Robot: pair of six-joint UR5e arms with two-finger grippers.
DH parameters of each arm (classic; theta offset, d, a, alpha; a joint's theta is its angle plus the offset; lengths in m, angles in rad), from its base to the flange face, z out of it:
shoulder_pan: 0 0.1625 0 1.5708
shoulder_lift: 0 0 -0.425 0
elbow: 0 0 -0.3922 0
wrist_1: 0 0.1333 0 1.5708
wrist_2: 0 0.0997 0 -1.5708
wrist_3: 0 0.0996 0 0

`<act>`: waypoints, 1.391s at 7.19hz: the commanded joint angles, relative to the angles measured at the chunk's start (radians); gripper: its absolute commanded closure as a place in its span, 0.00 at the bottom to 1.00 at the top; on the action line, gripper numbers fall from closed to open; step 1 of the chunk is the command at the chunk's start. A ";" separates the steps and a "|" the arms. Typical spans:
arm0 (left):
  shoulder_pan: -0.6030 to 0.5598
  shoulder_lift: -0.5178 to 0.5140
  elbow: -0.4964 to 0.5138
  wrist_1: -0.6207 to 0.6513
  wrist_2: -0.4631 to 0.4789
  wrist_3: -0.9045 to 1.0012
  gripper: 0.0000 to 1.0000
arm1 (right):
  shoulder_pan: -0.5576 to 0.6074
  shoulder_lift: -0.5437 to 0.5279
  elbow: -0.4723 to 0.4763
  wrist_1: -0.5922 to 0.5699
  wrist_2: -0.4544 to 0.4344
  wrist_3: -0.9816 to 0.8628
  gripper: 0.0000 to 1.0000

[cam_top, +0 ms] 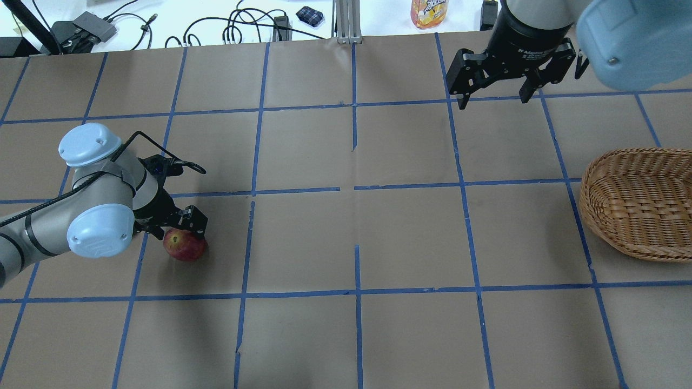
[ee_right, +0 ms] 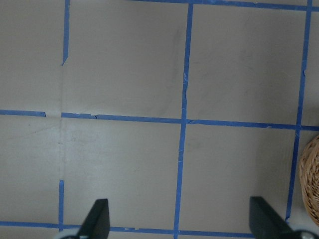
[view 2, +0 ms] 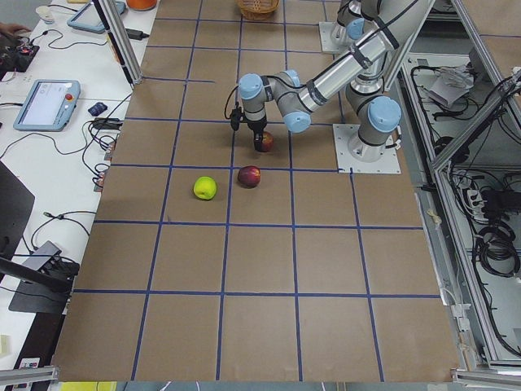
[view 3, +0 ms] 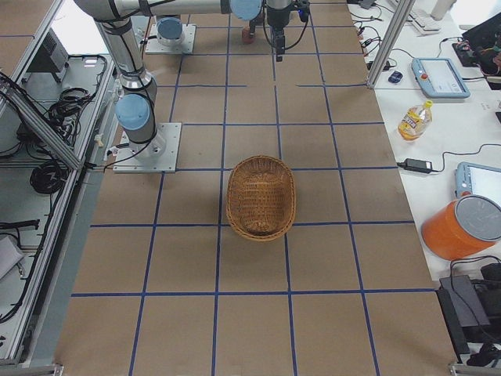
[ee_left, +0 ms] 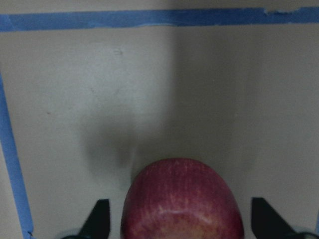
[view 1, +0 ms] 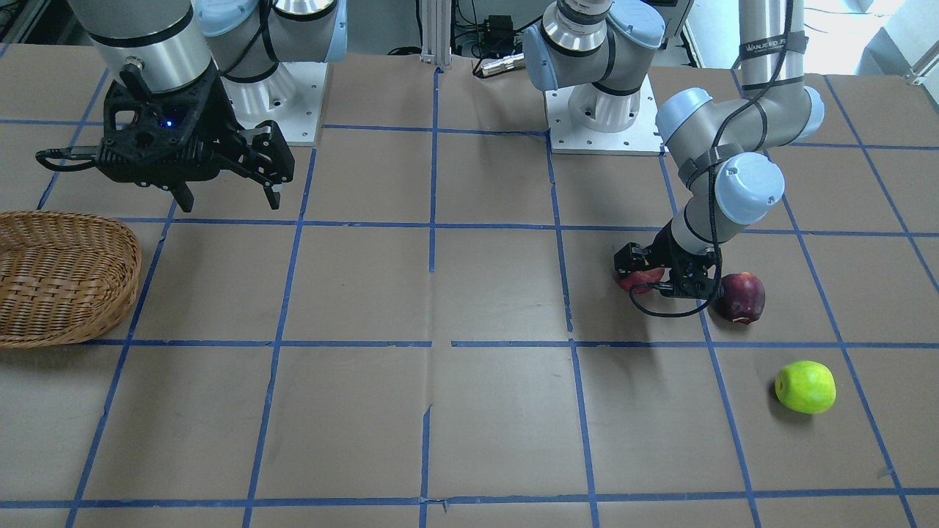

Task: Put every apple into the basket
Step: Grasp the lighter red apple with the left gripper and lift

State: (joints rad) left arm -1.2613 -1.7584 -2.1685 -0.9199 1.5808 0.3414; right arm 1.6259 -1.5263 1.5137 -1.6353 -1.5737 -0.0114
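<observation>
The red apple (cam_top: 185, 244) lies on the table at the left. My left gripper (cam_top: 175, 224) is low over it, its jaws open on either side of the apple (ee_left: 182, 204) with gaps showing. The dark maroon apple (view 1: 741, 297) lies just beside that gripper, and the yellow-green apple (view 1: 805, 386) lies further off toward the table's far edge. The wicker basket (cam_top: 638, 202) stands at the table's right side and holds nothing. My right gripper (cam_top: 494, 100) hangs open and empty above the table, beyond the basket.
The table is brown paper with a grid of blue tape (cam_top: 354, 189). The arm bases (view 1: 601, 117) stand at the robot's edge. A bottle (cam_top: 428, 12) and cables lie on the white bench beyond the table.
</observation>
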 commanded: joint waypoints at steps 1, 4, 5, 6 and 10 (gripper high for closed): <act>0.007 -0.003 -0.007 0.001 0.002 0.007 0.00 | 0.000 -0.006 0.000 0.008 0.000 -0.001 0.00; -0.012 -0.001 -0.010 0.004 -0.062 -0.008 1.00 | 0.002 -0.003 0.002 0.000 0.000 -0.005 0.00; -0.029 0.010 0.030 -0.016 -0.117 -0.100 1.00 | 0.002 0.000 0.002 0.000 0.000 -0.001 0.00; -0.144 0.020 0.033 -0.017 -0.171 -0.248 1.00 | 0.002 -0.005 0.002 0.005 -0.002 0.002 0.00; -0.616 -0.165 0.218 0.249 -0.286 -0.809 1.00 | 0.002 0.005 0.002 0.009 0.001 -0.002 0.00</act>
State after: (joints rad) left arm -1.7811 -1.8637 -2.0200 -0.7472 1.2992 -0.3525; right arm 1.6276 -1.5233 1.5156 -1.6278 -1.5726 -0.0117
